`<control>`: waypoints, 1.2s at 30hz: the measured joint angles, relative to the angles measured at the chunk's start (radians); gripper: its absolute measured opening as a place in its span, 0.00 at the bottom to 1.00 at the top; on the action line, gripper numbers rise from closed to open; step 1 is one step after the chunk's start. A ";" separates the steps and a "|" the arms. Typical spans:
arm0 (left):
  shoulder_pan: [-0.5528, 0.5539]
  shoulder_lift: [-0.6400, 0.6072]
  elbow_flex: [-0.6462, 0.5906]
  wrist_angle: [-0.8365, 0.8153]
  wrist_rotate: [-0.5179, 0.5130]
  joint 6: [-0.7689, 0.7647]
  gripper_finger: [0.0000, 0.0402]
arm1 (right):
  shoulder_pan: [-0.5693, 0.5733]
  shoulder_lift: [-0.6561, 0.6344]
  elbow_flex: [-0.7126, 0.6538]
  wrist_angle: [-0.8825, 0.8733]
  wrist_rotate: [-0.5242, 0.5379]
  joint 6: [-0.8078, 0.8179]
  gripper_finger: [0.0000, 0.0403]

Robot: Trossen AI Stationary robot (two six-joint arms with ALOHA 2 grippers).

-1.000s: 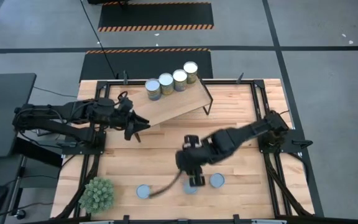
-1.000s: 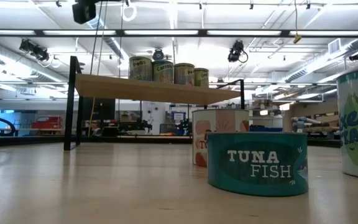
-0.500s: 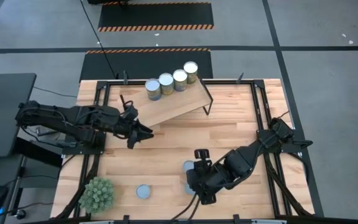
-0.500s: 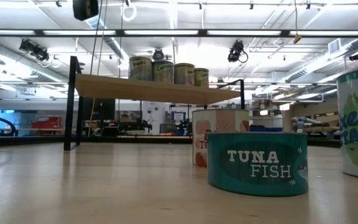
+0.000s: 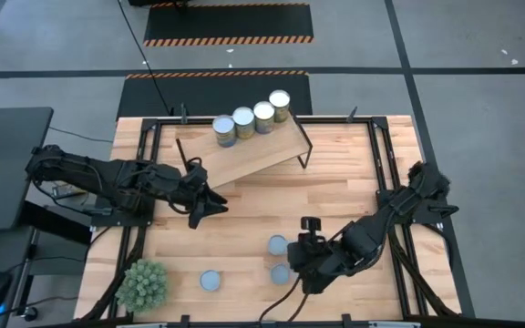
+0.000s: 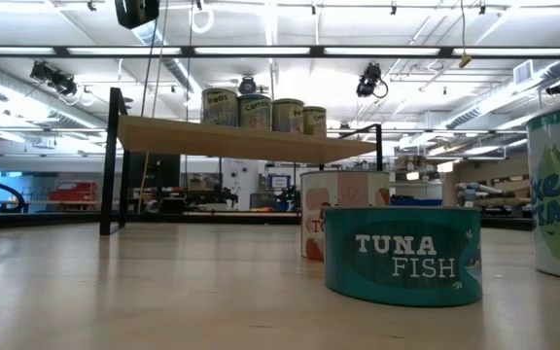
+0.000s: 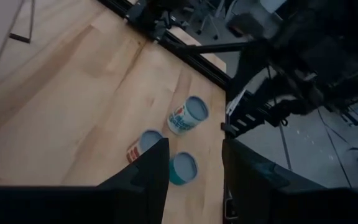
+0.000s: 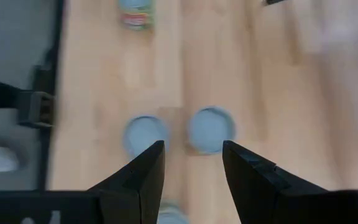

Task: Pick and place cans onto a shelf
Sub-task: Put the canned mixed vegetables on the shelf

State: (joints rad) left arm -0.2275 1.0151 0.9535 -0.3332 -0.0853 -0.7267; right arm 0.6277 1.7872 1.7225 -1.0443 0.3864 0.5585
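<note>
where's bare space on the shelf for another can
The light-wood tilted shelf plank is bare along its near half, in front of the four metal cans lined up on its far edge. The tabletop between the shelf and the loose cans is also free. The near right is crowded.

"TUNA FISH" on the teal can [image 6: 402, 255], other can labels partly readable

Light-wood tabletop [image 5: 244, 219] carrying a shelf, loose cans and a plant

The tilted shelf [image 5: 253, 153] stands at the far side with four cans [image 5: 252, 117] in a row; three cans [image 5: 278, 244] sit on the near tabletop, a spiky green plant [image 5: 142, 284] near left.
</note>
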 joint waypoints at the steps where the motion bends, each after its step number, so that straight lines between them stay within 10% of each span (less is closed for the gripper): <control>1: -0.004 -0.001 0.000 0.000 0.000 0.000 0.38 | 0.000 -0.034 -0.049 0.036 -0.026 0.012 0.42; 13: -0.020 -0.001 0.000 -0.001 0.000 0.006 0.38 | -0.034 -0.298 -0.346 0.066 -0.200 0.112 0.46; 28: -0.019 -0.001 0.000 -0.010 0.000 0.010 0.38 | -0.015 -0.123 -0.358 0.095 -0.290 0.032 0.95; 36: -0.019 -0.001 0.000 -0.010 0.000 0.032 0.38 | -0.015 -0.045 -0.358 0.104 -0.353 -0.016 0.98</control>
State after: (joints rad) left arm -0.2466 1.0145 0.9535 -0.3435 -0.0849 -0.6952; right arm 0.6128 1.7419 1.3647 -0.9403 0.0335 0.5422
